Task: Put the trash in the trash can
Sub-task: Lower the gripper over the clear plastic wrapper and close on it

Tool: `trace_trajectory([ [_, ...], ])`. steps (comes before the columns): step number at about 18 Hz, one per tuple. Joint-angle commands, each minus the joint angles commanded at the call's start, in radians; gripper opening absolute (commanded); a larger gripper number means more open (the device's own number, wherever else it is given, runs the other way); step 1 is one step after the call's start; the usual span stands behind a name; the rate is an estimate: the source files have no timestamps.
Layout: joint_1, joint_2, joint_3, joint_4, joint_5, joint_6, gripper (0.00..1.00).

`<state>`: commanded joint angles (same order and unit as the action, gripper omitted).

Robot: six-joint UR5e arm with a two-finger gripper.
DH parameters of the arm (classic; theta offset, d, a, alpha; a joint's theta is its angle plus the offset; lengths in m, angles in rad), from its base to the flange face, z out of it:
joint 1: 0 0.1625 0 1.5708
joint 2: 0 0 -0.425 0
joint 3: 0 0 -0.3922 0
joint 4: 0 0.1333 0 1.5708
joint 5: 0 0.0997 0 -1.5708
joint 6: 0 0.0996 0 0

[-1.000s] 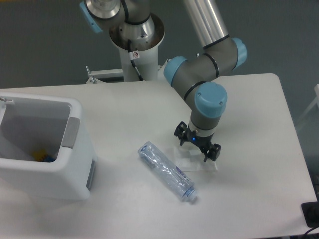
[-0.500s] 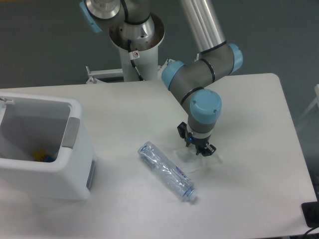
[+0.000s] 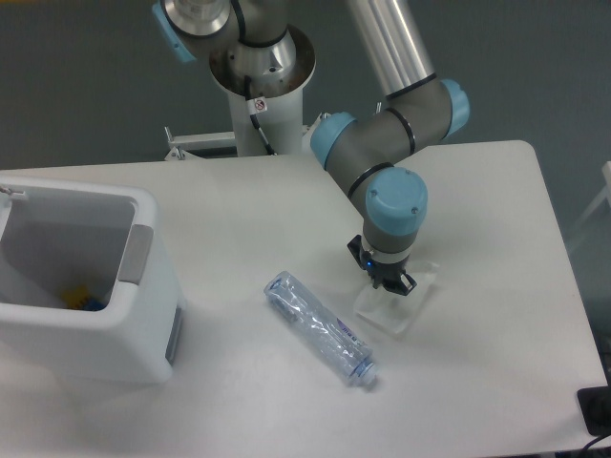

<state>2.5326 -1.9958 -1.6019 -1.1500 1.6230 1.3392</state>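
A: Fixed cam, only view. Black two-finger claw (image 3: pixel 390 282) clamped on small flat crinkled clear plastic bag (image 3: pixel 397 307), fingers together w/ bag's upper edge pinched between, far as visible. Rest of bag hangs just under claw, tilted, lower corner at or near white tabletop (image 3: pixel 496 219); contact hard to tell.

B: Best way thru this step?

A: Prob. lift straight up till bag clears table, then carry left, over crushed clear plastic bottle w/ bluish label (image 3: pixel 319 327). Thin film, so slip risk: no jerks, grip kept firm.

B: Bottle vs claw?

A: Lying flat, diagonal, just left of and below claw, apart from bag.

B: Drop spot?

A: White boxy plastic bin w/ rounded corners, grey side patches (image 3: pixel 143 286), far left, well apart from claw. Open top; something small blue-yellow inside, unclear what.
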Motion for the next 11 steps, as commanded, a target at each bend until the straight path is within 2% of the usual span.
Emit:
trace_trajectory([
  [2,0.003,0.011,0.068,-0.091,-0.008,-0.011,0.00],
  [4,-0.001,0.023,0.140,-0.176,-0.067,-0.037,0.00],
  [5,-0.003,0.026,0.160,-0.197,-0.095,-0.061,0.00],
  [8,-0.008,0.037,0.206,-0.200,-0.225,-0.158,0.00],
  [9,-0.009,0.049,0.220,-0.197,-0.300,-0.204,0.00],
  [11,-0.017,0.071,0.232,-0.192,-0.365,-0.256,0.00],
])
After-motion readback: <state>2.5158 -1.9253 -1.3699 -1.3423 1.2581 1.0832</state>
